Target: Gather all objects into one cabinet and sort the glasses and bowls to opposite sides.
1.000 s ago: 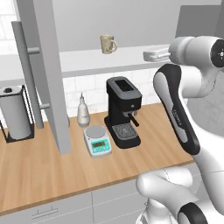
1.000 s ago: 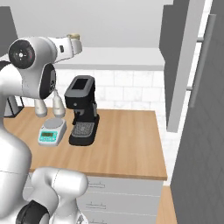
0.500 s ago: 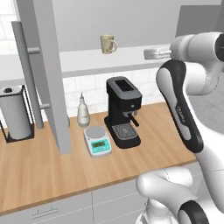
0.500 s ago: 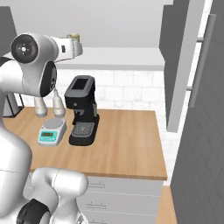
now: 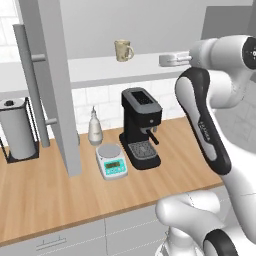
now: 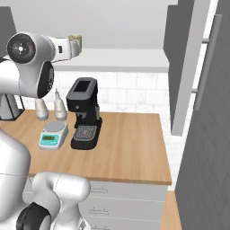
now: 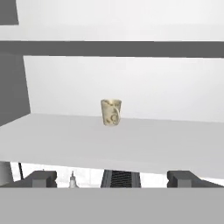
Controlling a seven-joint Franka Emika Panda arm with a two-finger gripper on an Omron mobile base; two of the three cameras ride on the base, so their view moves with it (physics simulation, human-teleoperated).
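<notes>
A small beige mug [image 5: 122,50] [image 7: 111,112] stands upright on the pale shelf [image 5: 100,70] [image 7: 65,140] of the open grey cabinet. Its door [image 5: 50,85] swings out at the left, with a long bar handle [image 5: 31,85]. My gripper [image 5: 163,60] [image 7: 112,177] hovers at shelf height, to the right of the mug and well short of it. It is open, its fingertips [image 7: 41,177] spread wide with nothing between them. From the right base view, the mug [image 6: 75,38] peeks out just behind the gripper [image 6: 74,48]. The glasses and bowls are out of view.
Below the shelf, a wooden counter [image 5: 60,195] carries a black coffee machine [image 5: 141,127], a small scale [image 5: 112,161], a soap bottle [image 5: 95,127] and a paper towel roll [image 5: 17,130]. Another open cabinet door [image 6: 186,67] hangs at the counter's right end.
The hand has edged slightly toward the mug along the shelf. The gripper stays open, and the mug has not moved.
</notes>
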